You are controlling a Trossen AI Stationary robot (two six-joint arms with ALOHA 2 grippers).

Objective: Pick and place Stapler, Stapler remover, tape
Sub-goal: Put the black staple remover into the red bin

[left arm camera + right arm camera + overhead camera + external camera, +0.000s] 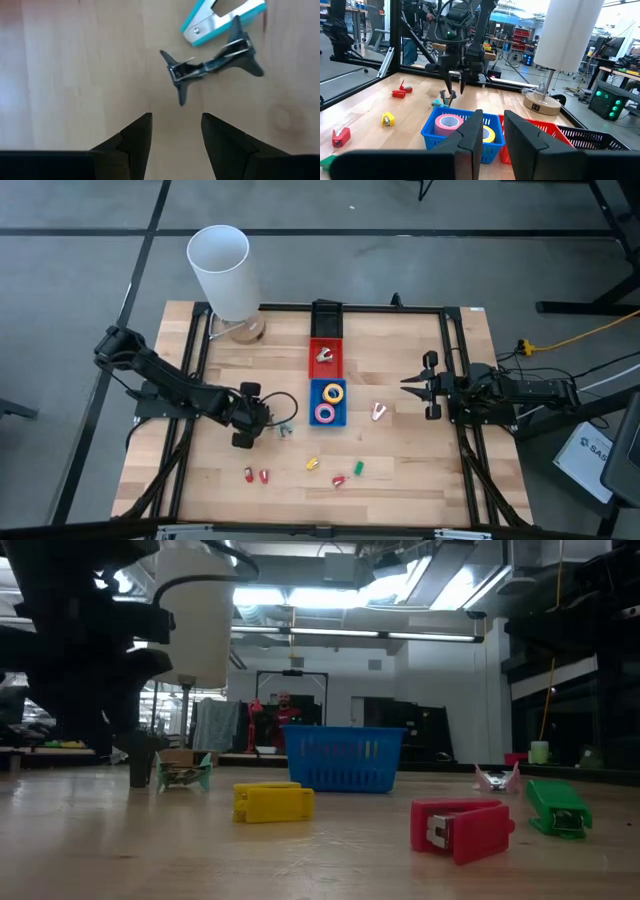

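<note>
My left end effector (176,131) hangs released over the desk (420,460), its fingers parted just short of a black staple remover (210,65) lying beside a teal one (220,20). My right end effector (408,385) waits at the desk's right side, fingers narrowly parted, grasping nothing. Yellow tape (333,392) and pink tape (325,414) sit in the blue basket (313,402).

Pale wooden slatted table top (420,470) is sitting on a grey tiled floor (80,270). Long ceiling strip lights (330,632) are glowing at 12 o'clock. A person in red (285,708) is standing beyond, among dark metal shelving (440,735).
</note>
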